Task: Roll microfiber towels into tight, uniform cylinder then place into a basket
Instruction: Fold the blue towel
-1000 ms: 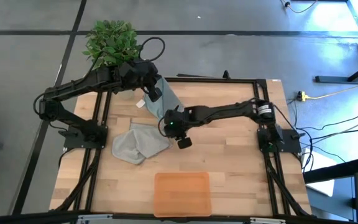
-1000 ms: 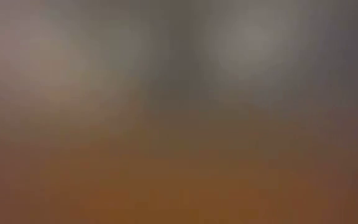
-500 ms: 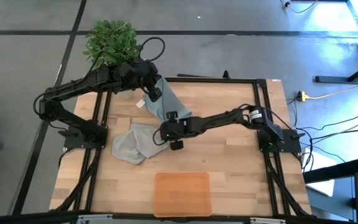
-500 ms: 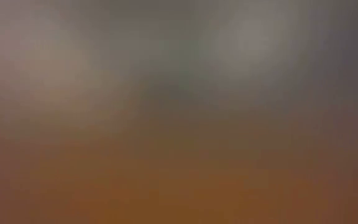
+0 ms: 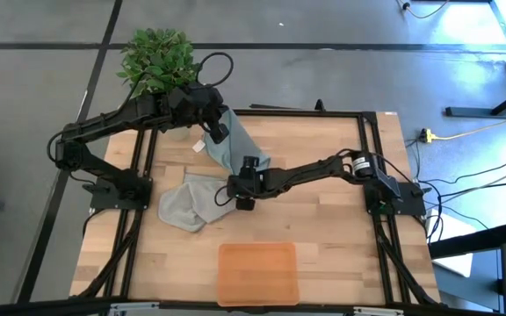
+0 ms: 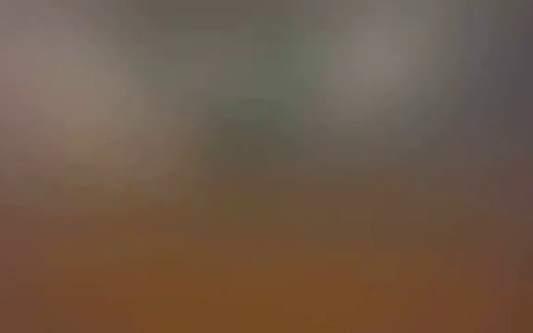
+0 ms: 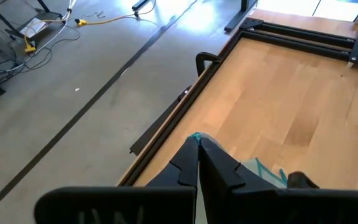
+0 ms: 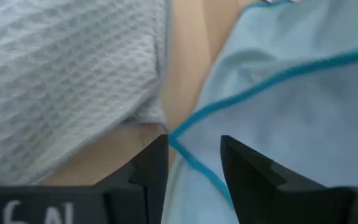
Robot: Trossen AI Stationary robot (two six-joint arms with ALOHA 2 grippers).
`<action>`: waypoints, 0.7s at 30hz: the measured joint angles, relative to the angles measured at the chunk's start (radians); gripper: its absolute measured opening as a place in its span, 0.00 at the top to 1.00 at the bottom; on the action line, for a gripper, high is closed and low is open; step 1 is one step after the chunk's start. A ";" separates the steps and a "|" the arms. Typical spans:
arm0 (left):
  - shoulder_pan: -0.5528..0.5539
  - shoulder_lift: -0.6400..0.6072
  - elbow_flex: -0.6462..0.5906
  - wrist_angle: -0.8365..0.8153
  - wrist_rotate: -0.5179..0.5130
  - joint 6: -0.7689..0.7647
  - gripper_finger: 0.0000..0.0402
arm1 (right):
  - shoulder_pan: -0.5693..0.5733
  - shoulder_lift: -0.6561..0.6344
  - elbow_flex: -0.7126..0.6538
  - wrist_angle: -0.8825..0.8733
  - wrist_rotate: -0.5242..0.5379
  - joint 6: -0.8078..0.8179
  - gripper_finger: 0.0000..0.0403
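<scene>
Two towels mid-table, left fingers [image 7: 199, 163] pinching blue towel [image 5: 238, 142], right fingers [image 8: 193, 169] spread, plant [image 5: 156, 58] behind.

We see two dark jointed arms, left arm [image 5: 121, 118] and right arm [image 5: 323, 165], matte black links. A black cable loops off the left arm's wrist; the right arm has a pale band near its base. Fingers [image 8: 148, 168] black, blocky, angular; white lettering below them.
</scene>
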 joint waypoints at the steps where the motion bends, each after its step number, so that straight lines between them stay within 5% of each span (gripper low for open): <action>1: 0.000 0.000 0.000 0.000 0.000 0.000 1.00 | 0.000 0.005 0.001 -0.002 0.000 0.021 0.64; 7: 0.000 0.000 0.000 0.000 0.000 0.000 1.00 | 0.004 0.020 0.002 0.006 -0.120 0.039 0.64; 13: 0.000 0.000 0.000 -0.001 0.000 0.000 1.00 | 0.010 0.035 0.001 0.014 -0.002 0.046 0.64; 21: 0.000 0.000 0.000 -0.003 0.009 0.000 1.00 | -0.023 0.035 0.001 0.020 0.007 0.048 0.64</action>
